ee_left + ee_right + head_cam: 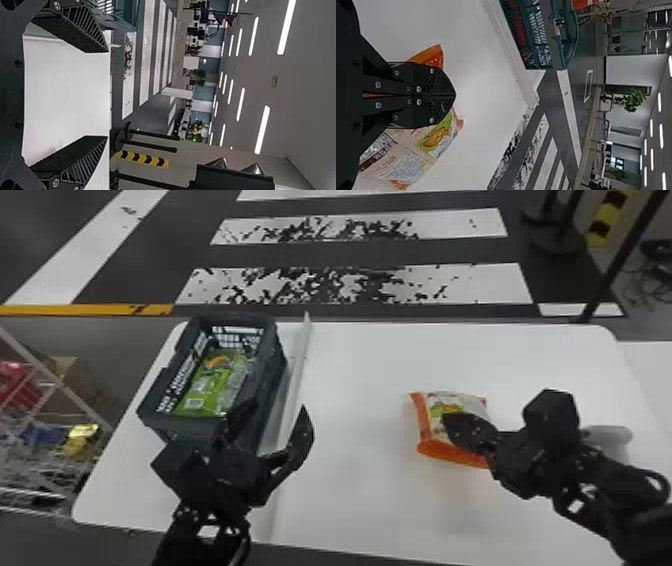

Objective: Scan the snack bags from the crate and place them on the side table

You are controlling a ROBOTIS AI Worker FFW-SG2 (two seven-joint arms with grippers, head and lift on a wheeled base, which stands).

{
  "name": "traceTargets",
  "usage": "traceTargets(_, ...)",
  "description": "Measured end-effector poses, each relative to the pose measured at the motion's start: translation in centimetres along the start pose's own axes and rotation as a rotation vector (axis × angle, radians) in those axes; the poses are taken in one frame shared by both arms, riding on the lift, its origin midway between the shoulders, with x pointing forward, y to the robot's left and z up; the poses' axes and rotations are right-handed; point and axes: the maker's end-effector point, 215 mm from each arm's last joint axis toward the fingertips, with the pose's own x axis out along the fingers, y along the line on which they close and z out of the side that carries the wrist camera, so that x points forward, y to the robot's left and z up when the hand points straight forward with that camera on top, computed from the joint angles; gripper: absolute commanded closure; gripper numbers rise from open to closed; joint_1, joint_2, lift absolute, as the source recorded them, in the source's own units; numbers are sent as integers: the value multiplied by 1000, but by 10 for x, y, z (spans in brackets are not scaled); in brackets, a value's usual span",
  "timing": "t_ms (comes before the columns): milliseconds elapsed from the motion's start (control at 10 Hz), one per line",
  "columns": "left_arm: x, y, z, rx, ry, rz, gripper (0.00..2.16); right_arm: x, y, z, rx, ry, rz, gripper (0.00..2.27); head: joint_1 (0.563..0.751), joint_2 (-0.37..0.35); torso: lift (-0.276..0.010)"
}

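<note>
Left gripper beside crate, fingers wide, nothing between. Right gripper over table, fingers narrow, pinching orange-and-white bag by look of it. Green bag farther off, lying inside crate. Progress: one bag out of crate, likely mid-scan; whether scanned, cannot tell. Left to do: place it on side table, then scan and place green one.

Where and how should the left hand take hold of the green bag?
Probably at its middle, across the narrower width, from straight above. The green bag lies inside the crate, its longer way running near to far; the walls block the sides, while the open top should admit the left hand.
</note>
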Motion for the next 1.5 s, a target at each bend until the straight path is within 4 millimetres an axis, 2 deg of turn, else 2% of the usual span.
traceTargets(300, 0, 0, 0, 0, -1, -1, 100, -16, -14, 24, 1, -46, -36, 2253, 695, 108, -50)
traceTargets(400, 0, -1, 1, 0, -1, -2, 100, -18, -17, 27, 6, -49, -38, 2256, 695, 105, -50)
traceTargets(600, 0, -1, 1, 2, -1, -4, 100, -11, -7, 23, 13, -40, -21, 2256, 695, 112, -50)
traceTargets(1000, 0, -2, 7, 8, -10, -9, 100, 37, 24, 5, 8, 12, 60, 2253, 695, 166, -50)
traceTargets(1500, -1, 2, 8, 13, -8, 0, 100, 96, 35, -27, -41, 115, 99, 2256, 695, 208, -50)
